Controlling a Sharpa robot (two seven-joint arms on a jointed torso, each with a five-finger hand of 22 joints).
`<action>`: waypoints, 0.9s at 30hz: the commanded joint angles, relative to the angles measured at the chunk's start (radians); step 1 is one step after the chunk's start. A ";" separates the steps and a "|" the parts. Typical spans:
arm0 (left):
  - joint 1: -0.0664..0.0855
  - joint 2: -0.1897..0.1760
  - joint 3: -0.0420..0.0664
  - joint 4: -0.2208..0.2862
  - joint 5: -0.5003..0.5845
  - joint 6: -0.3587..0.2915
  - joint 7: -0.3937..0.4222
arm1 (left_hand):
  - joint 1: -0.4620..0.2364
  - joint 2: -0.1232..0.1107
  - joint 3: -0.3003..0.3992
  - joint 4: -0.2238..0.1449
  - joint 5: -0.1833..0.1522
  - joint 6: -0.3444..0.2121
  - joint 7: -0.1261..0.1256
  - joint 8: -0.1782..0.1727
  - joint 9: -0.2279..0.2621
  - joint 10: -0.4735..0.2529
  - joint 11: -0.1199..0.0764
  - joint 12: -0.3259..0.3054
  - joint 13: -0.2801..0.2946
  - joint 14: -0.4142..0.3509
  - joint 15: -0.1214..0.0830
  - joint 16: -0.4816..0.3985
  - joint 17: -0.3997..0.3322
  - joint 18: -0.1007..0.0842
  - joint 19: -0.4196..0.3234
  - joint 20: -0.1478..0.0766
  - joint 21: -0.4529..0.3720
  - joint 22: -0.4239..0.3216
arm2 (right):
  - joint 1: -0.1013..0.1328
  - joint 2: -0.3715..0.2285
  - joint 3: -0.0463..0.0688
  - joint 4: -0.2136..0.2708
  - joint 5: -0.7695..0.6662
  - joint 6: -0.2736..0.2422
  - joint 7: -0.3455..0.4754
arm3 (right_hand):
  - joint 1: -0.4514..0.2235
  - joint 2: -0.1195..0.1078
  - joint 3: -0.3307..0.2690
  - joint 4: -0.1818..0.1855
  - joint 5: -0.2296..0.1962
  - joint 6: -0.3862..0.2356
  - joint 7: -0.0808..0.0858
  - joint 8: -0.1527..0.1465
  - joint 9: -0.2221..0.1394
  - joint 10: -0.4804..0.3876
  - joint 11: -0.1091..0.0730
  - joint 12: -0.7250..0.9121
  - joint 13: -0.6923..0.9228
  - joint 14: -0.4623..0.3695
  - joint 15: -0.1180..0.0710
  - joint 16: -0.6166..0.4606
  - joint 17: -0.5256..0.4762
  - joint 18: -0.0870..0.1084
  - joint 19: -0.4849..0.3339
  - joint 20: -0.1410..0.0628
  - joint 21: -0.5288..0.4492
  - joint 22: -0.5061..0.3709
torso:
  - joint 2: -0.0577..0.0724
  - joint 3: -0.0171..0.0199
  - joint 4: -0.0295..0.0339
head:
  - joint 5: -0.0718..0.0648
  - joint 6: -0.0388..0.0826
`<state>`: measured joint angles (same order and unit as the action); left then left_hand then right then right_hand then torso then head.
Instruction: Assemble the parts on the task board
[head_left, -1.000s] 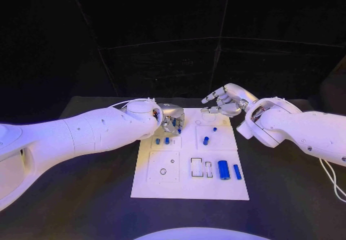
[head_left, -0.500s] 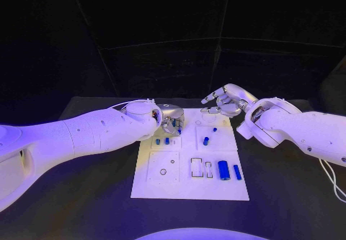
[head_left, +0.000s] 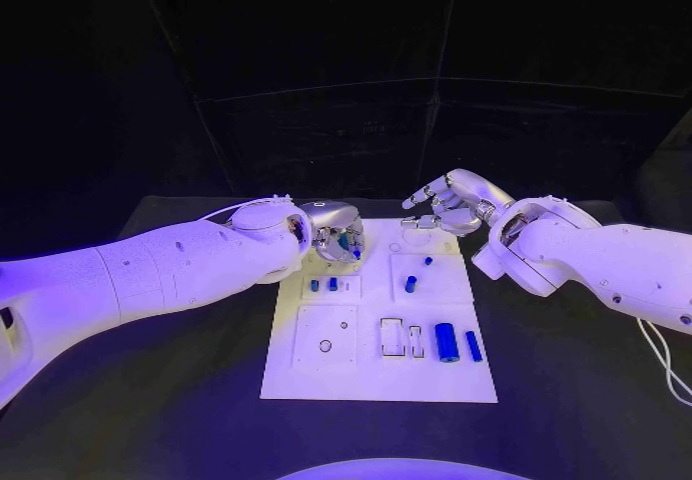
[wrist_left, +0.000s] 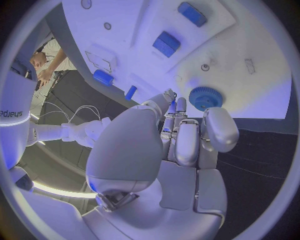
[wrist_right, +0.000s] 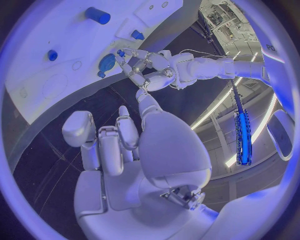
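The left silver many-fingered hand (head_left: 336, 240) is hovering at the far left of the white rectangular task board (head_left: 329, 382), fingers curled together beside a small blue toothed gear (wrist_left: 205, 98); they are pinching a small blue part. The gear is looking light, rigid and slippery, best gripped across its rim. The right silver hand (head_left: 451, 203) is hanging at the far edge, fingers half curled, empty.

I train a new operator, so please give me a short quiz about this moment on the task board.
1. True or false: the right hand holds nothing.
2. Where on the task board does the thick blue cylinder lie? A) far left corner B) near right part C) left edge
3. Fill in: the blue gear lies by the fingertips of the ___ hand.
Key: 1 true; 2 B; 3 left hand.
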<state>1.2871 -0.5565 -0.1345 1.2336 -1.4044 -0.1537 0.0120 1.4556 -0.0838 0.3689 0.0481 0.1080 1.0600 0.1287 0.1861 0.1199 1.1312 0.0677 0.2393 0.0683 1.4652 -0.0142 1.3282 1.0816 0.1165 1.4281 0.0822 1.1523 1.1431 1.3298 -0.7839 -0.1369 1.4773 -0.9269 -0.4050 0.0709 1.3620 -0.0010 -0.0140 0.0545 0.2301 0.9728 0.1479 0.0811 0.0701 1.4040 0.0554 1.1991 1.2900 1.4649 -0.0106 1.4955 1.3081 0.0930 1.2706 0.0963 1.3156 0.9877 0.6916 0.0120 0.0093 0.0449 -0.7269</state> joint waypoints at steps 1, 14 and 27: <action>0.002 -0.021 0.007 0.022 0.048 -0.033 0.011 | -0.007 -0.007 0.008 -0.001 -0.003 0.008 0.001 -0.003 0.000 0.008 -0.001 -0.006 0.000 0.021 -0.004 0.002 -0.002 -0.015 0.004 0.000 0.004 0.001 | 0.002 0.000 0.001 0.000 0.002 -0.006 0.008 | 0.003 0.009 -0.005 -0.003 0.003 0.006 0.000 -0.006 -0.001 -0.006 0.002 0.001 0.000 0.072 -0.005 -0.004 0.111 0.016 -0.006 -0.002 -0.005 0.000 | -0.001 0.0003 0.0029 | 0.001 0.001; 0.006 -0.133 0.018 0.083 0.065 0.018 -0.016 | -0.013 -0.012 0.016 -0.004 -0.003 0.012 0.000 -0.004 -0.001 0.014 -0.002 -0.011 0.001 0.021 -0.005 0.002 -0.006 -0.016 0.005 0.000 0.007 0.004 | 0.002 -0.004 0.001 -0.003 0.002 -0.005 0.006 | 0.003 0.009 -0.005 -0.003 0.003 0.006 0.000 -0.006 -0.001 -0.006 0.002 0.001 0.000 0.072 -0.005 -0.004 0.111 0.016 -0.006 -0.002 -0.005 0.000 | 0.000 0.0005 0.0010 | 0.005 0.004; -0.004 -0.138 0.014 0.055 0.072 0.053 -0.020 | -0.019 -0.020 0.020 -0.007 -0.004 0.014 0.000 -0.006 -0.002 0.017 -0.002 -0.015 0.001 0.020 -0.005 0.002 -0.009 -0.016 0.004 -0.001 0.006 0.003 | 0.002 -0.002 0.001 -0.005 0.002 -0.004 0.007 | 0.003 0.010 -0.005 -0.003 0.004 0.006 0.000 -0.005 -0.001 -0.006 0.002 0.000 -0.001 0.072 -0.005 -0.004 0.111 0.016 -0.006 -0.002 -0.005 0.000 | 0.001 0.0002 -0.0012 | 0.013 0.005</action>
<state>1.2832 -0.6963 -0.1204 1.2904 -1.3409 -0.1258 -0.0025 1.4432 -0.0963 0.3825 0.0400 0.1080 1.0672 0.1288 0.1859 0.1191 1.1418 0.0641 0.2275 0.0686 1.4652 -0.0141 1.3282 1.0737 0.1165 1.4281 0.0822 1.1558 1.1456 1.3298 -0.7866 -0.1369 1.4718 -0.9268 -0.4049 0.0706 1.3620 -0.0010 -0.0140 0.0545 0.2301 0.9727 0.1479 0.0810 0.0701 1.4040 0.0554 1.1991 1.2905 1.4650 -0.0106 1.4955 1.3077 0.0929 1.2706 0.0963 1.3156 0.9877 0.6922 0.0120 0.0089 0.0561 -0.7216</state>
